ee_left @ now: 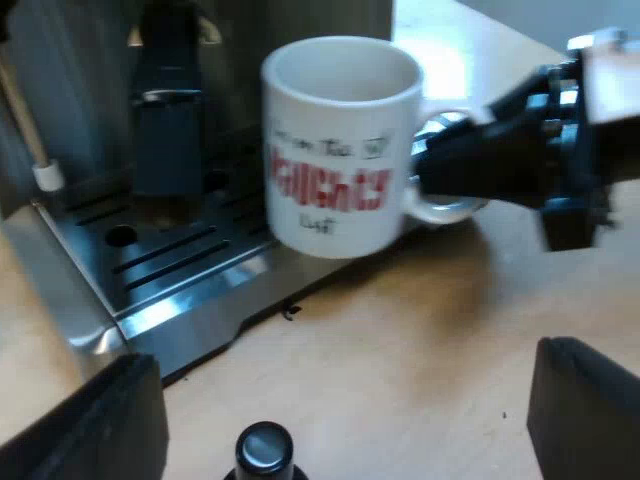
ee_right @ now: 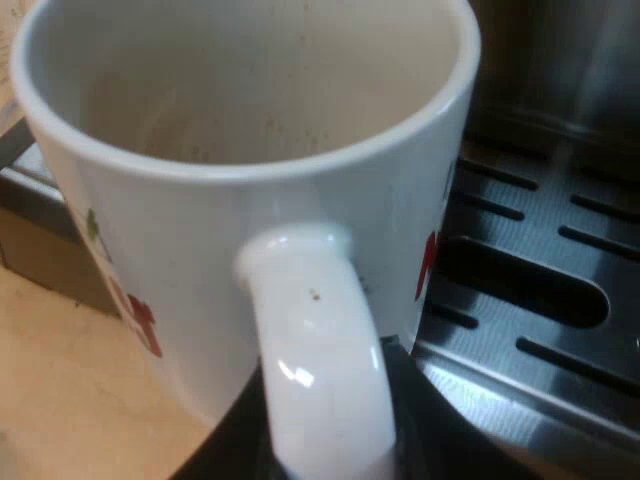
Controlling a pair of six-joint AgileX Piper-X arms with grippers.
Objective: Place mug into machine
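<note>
My right gripper [ee_left: 440, 180] clamps the mug [ee_left: 340, 150] by its handle, holding it at the near edge of the drip tray [ee_left: 170, 255] (left gripper [ee_left: 345, 425] spread, empty); next, I judge, carry it farther in and lower.

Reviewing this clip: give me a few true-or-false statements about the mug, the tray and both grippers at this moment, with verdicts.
1. The right gripper holds the mug by its handle. True.
2. The mug stands on the drip tray. False: it hangs in the air at the tray's edge.
3. The mug is full of coffee. False: it is empty.
4. The left gripper is open and holds nothing. True.
5. The mug bears red lettering. True.
</note>
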